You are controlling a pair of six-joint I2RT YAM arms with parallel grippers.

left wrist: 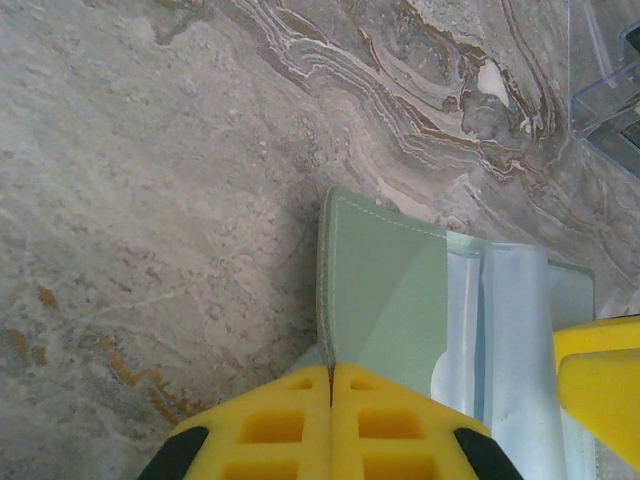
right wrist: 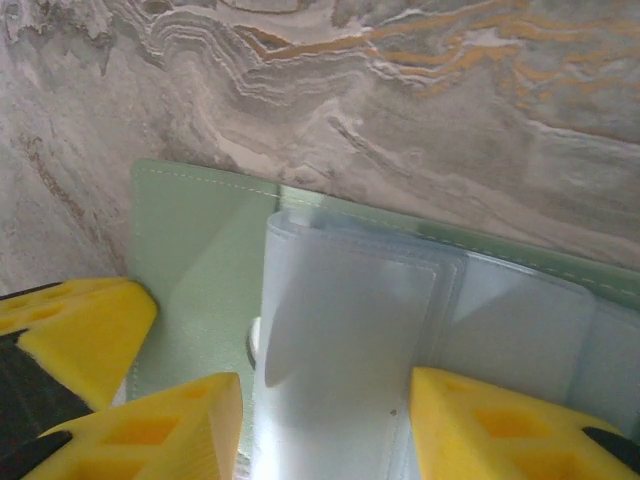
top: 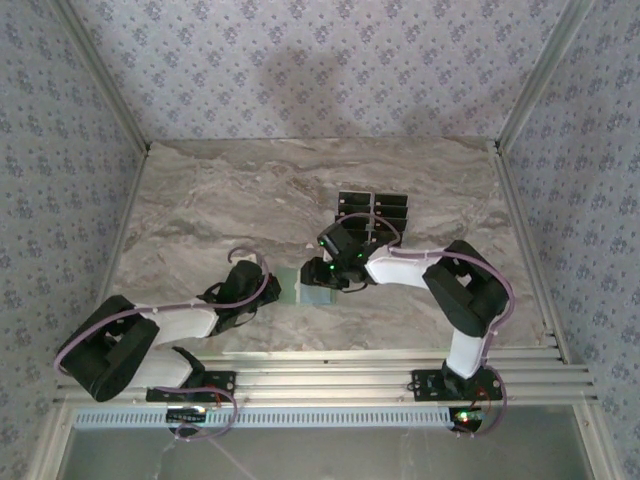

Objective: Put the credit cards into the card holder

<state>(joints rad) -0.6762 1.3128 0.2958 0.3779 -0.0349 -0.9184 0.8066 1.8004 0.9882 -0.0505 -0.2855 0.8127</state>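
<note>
1. The left gripper [left wrist: 331, 385] is lying low over the table [left wrist: 150, 200], nearest the arm bases on the left side. Its yellow pads are pressing flat together, and the seam between them is pinching the left edge of the green cover.
2. The card holder [left wrist: 385, 290] is lying opened on the marble, just ahead of the bases and between the two grippers. Its green cover is facing left, and its clear sleeves [right wrist: 340, 300] are fanning across the inside.
3. The right gripper [right wrist: 325, 405] is sitting over the holder from the right. Its jaws are standing roughly half apart, one on either side of the sleeves. They are not squeezing the sleeves.
4. The credit cards [top: 372, 213] are standing farther back on the table in two side-by-side rows, beyond the right gripper and apart from the holder.
</note>
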